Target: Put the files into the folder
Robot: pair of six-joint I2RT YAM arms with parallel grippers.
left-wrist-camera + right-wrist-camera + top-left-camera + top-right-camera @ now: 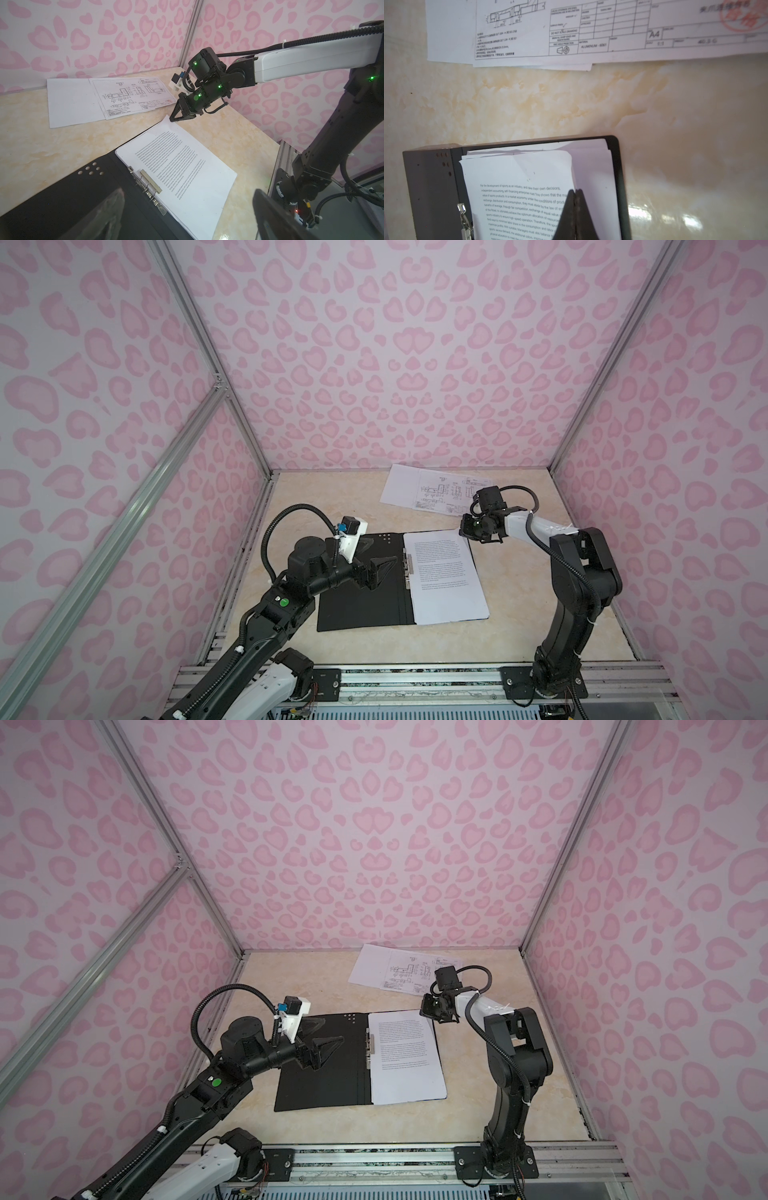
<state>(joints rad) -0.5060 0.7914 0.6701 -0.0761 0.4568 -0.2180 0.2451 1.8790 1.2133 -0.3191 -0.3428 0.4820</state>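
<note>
The folder [361, 605] [320, 1085] lies open, black inside up, with its metal spine clip [149, 182] in the middle. A stack of text-printed files [444, 585] [187, 166] rests on its right half. My right gripper [463, 531] [172, 120] [575, 190] is shut on the top sheet's edge at the stack's far right corner, which lifts slightly. My left gripper [388, 551] [332, 1031] [189, 189] hovers open and empty over the folder's left half. Two loose files, a drawing sheet [444, 493] [571, 31] over a plain sheet [66, 104], lie by the back wall.
Pink-patterned walls [415, 364] close in the beige marble table [332, 510] on three sides. An aluminium rail [415, 676] runs along the front edge, carrying the right arm's base [544, 684]. Bare tabletop lies between the folder and the loose sheets.
</note>
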